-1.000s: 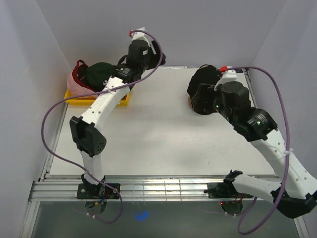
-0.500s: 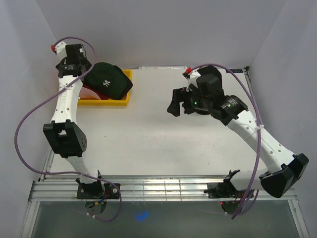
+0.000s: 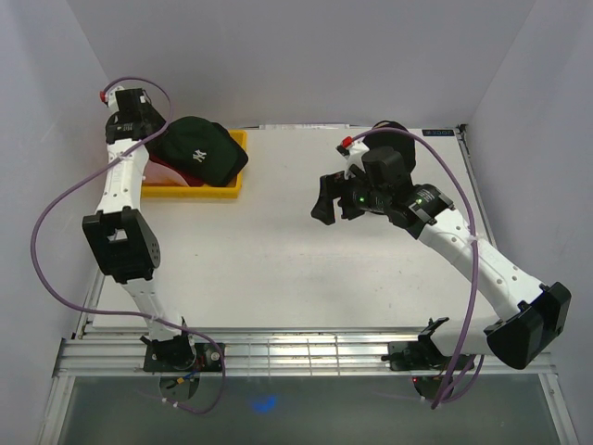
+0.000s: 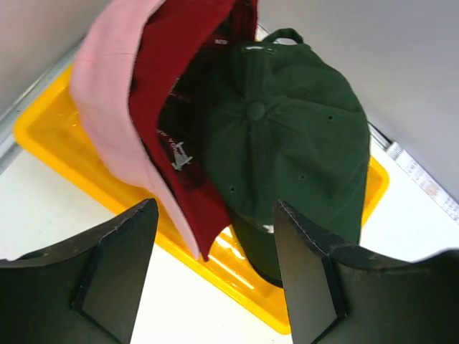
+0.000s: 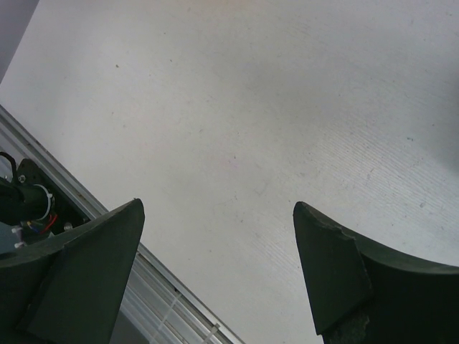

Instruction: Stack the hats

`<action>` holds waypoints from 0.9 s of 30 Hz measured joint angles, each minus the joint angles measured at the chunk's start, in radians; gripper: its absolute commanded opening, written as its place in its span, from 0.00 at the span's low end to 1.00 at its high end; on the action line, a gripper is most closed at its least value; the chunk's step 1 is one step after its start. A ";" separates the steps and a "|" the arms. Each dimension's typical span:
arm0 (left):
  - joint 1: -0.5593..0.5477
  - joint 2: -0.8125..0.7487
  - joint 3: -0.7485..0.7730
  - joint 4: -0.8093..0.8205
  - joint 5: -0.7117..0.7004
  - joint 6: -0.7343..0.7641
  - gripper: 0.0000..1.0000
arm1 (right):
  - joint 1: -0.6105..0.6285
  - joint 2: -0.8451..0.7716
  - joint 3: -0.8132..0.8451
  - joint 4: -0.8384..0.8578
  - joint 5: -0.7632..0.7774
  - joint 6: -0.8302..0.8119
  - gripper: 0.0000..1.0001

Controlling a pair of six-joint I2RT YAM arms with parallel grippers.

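The dark green-black cap with a white logo lies on top of the pile in the yellow tray. In the left wrist view it lies against the dark red cap and the pink cap, which lean together over the tray. My left gripper is open and empty, raised above the tray's near left side; it shows at far left in the top view. My right gripper is open and empty over bare table. The black cap is mostly hidden behind the right arm; only a dark edge shows.
The back wall and left wall stand close to the tray. The right wrist view shows the table's front edge and metal rail with a motor and wires at lower left. The purple cables loop beside both arms.
My left arm has swung from right of the tray to the far left and stays raised. My right gripper has come off the black cap and moved left over bare table.
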 measured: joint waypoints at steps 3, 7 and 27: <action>0.000 0.022 0.011 0.021 0.035 -0.008 0.71 | 0.000 0.000 0.000 0.010 0.002 -0.007 0.89; 0.001 0.077 0.033 0.052 0.066 -0.020 0.68 | 0.000 0.000 0.000 0.021 0.011 -0.020 0.89; 0.024 0.259 0.098 0.181 0.167 -0.050 0.54 | 0.000 0.011 -0.033 0.020 0.038 -0.050 0.89</action>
